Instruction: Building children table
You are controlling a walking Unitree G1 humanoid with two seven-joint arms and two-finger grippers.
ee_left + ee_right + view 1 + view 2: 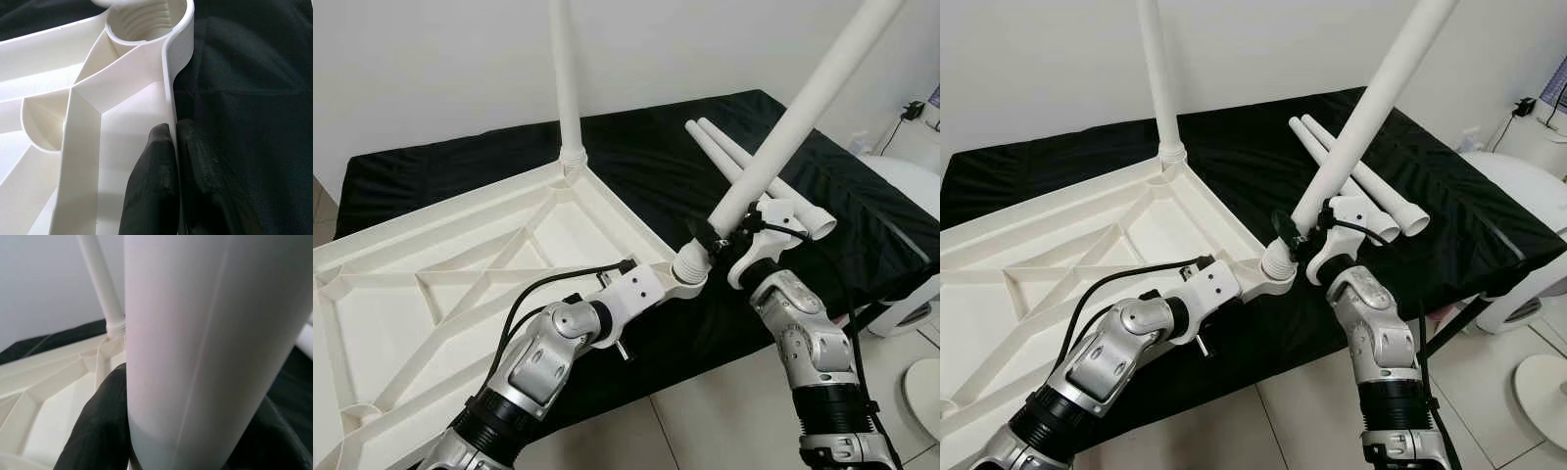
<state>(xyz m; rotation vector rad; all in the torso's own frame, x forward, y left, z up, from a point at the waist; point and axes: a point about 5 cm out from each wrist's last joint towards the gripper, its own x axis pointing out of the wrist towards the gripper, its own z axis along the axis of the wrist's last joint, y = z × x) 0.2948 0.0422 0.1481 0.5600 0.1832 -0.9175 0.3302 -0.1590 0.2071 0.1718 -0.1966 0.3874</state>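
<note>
Between your right hand's (720,238) closed fingers, the tilted leg (803,113) meets the corner socket (689,269) just below; your left hand (173,147) pinches the tabletop rim (168,88) beside it, probably steadying it for threading.

The upturned tabletop (460,255) is cream-white all over, ribs and rim alike, and the leg (566,78) standing in its far corner, the leg (803,113) held at a slant and the two spare legs (759,181) lying on the right are the same plain white. They lie on a counter (656,157) draped in plain black cloth, before a bare white wall (440,59) and above a floor (705,411) of pale beige tiles. Both arms are silver with black ribbed cuffs and black cables, and the fingers (156,186) are matt black.
</note>
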